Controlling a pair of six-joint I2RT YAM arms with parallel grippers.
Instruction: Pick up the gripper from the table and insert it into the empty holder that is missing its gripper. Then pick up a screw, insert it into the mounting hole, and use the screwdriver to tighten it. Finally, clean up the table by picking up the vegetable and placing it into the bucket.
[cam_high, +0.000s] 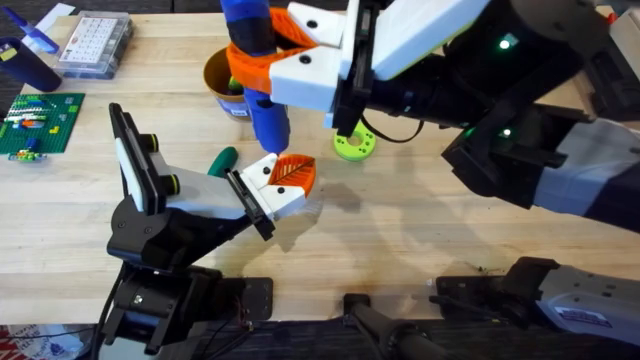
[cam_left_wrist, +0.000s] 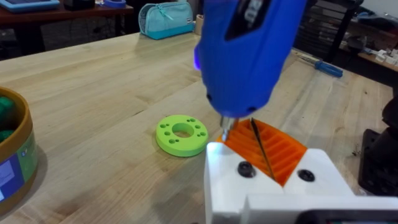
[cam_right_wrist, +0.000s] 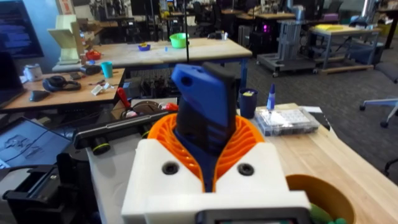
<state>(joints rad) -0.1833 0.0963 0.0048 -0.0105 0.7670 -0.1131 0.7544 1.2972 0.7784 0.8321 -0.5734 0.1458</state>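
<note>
While the right gripper (cam_high: 262, 62) stayed out of the matter of fetching parts, its orange fingers were clamped round the blue screwdriver (cam_high: 262, 100), held upright with the tip pointing down. The step in hand looked to be the tightening of the screw. In the left wrist view the screwdriver's thin tip (cam_left_wrist: 225, 132) sat right at the upper corner of the white holder (cam_left_wrist: 261, 180), touching or just above it, beside the orange gripper piece (cam_left_wrist: 273, 149) already seated in that holder. I could not make out the screw itself under the tip.

The left arm carried the holder low over the table (cam_high: 420, 230); whether its own fingers were apart or together I could not tell.

By my judgement the next move called for the tip to seat squarely in the screw head, then a steady turn with light downward pressure and the holder kept unmoving.

The yellow bucket (cam_high: 215, 72) stood behind the screwdriver, with something green inside. A green ring (cam_high: 353, 145) lay near on the right, and a dark green object (cam_high: 222, 160) lay on the table just beside the holder.
</note>
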